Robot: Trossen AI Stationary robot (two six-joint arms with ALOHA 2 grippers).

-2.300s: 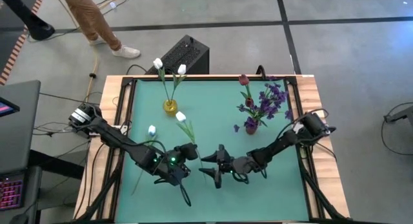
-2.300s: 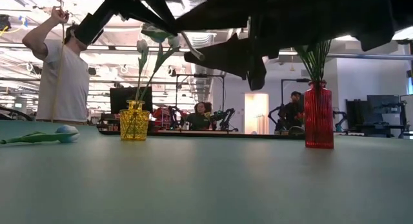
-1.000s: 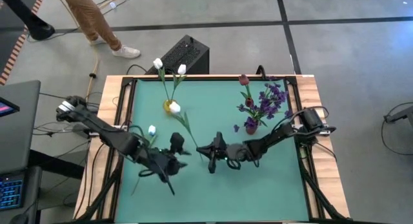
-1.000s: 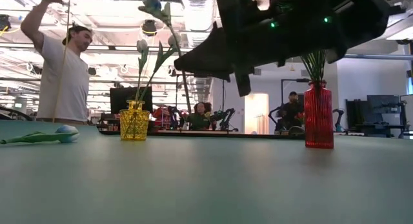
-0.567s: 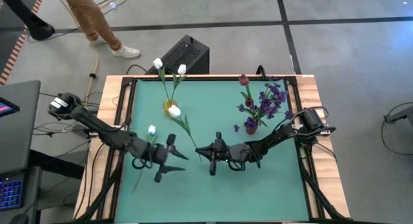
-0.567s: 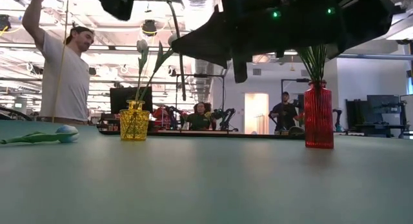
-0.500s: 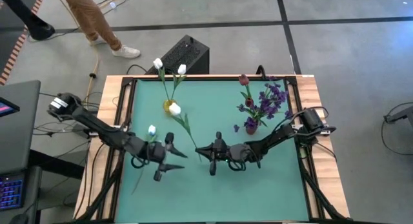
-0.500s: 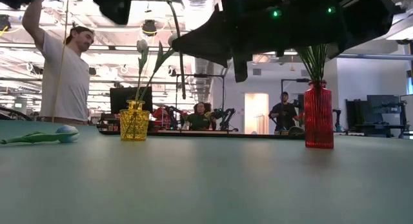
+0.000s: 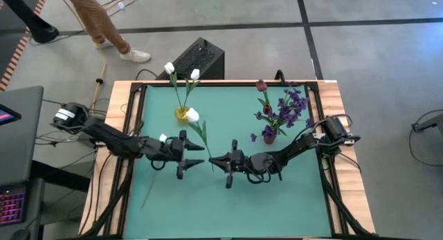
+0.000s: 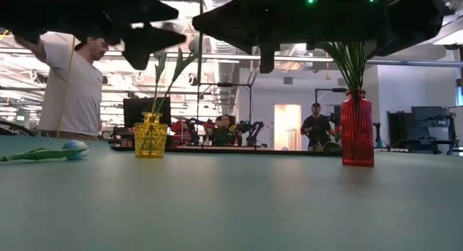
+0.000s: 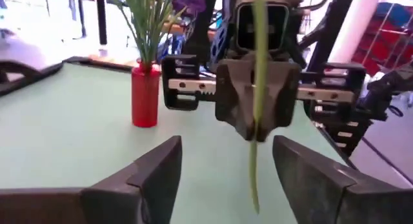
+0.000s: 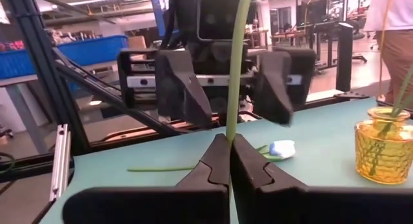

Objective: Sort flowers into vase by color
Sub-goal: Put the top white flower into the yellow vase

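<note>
My right gripper [image 12: 229, 161] is clamped shut on the green stem of a white tulip [image 9: 193, 116], mid-frame in the high view, bloom tipped toward the yellow vase [image 9: 181, 114] w/ two white tulips in it; my left gripper [image 9: 185, 155], fingers [image 11: 158, 172] spread apart and holding nothing, faces it just left of centre. Vs a couple secs ago the left has let go and backed off, but the handover doesn't look done yet, imo. Another white tulip [image 9: 162, 138] lies on the mat at left; red vase [image 9: 269, 135] w/ dark red and purple flowers sits upper right.

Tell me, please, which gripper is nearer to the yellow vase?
Left. The left gripper hovers just in front of the yellow vase; the right gripper, clamping a white tulip's stem, sits farther toward the table's middle.
</note>
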